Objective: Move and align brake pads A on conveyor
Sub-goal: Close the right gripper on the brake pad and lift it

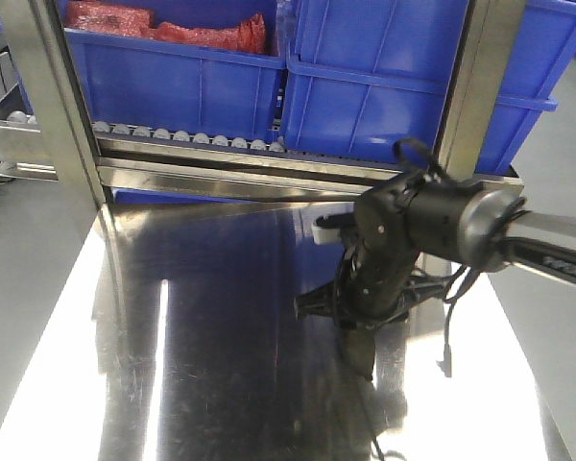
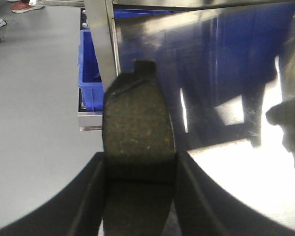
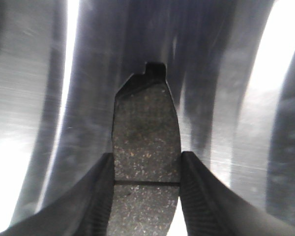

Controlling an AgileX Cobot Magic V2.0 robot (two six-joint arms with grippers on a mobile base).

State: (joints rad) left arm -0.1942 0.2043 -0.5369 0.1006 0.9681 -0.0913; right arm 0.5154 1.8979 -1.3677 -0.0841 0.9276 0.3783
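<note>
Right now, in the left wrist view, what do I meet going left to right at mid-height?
Grey floor → blue bin → steel upright → brake pad clamped in the left gripper → steel table.

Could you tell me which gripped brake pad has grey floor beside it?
The brake pad in the left gripper; the right gripper's brake pad has only steel table around.

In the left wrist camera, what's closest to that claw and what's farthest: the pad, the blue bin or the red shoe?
1. Pad: held between the left gripper's fingers.
2. Blue bin: farther, on the left.
3. Red shoe: farthest, top left, on the floor.
</note>
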